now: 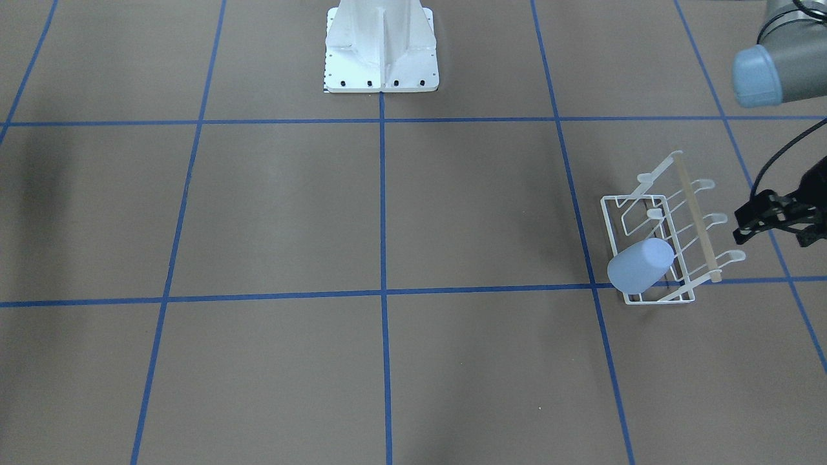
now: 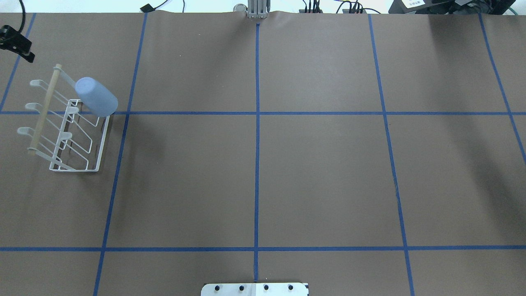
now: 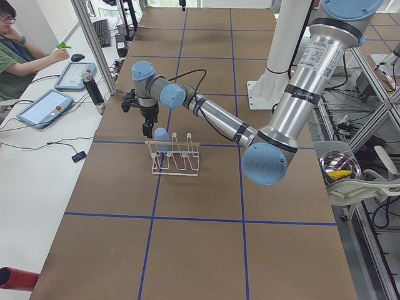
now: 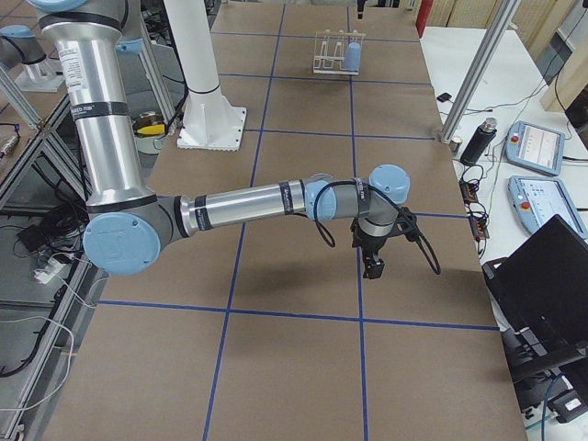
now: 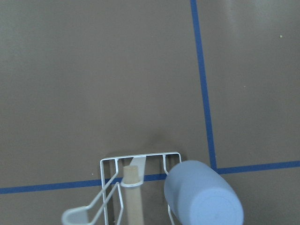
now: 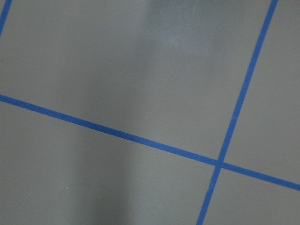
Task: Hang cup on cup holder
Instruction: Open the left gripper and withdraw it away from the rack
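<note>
The pale blue cup (image 1: 639, 265) sits upside down and tilted on an end prong of the white wire cup holder (image 1: 649, 248), which has a light wooden rod (image 1: 694, 213). Both show in the overhead view, cup (image 2: 96, 96) and holder (image 2: 78, 135), and in the left wrist view, cup (image 5: 204, 199) and holder (image 5: 140, 159). My left gripper (image 1: 742, 226) is open and empty, off the rack's rod side and apart from the cup; it also shows in the overhead view (image 2: 18, 43). My right gripper (image 4: 372, 266) hangs over bare table far from the rack; it is empty, but I cannot tell whether it is open or closed.
Blue tape lines (image 2: 257, 113) divide the brown table into squares. The white robot base (image 1: 381, 45) stands at the table's robot side. An operator (image 3: 15, 50) sits by tablets (image 3: 44, 107) and a dark bottle (image 3: 92, 90) beyond the far edge.
</note>
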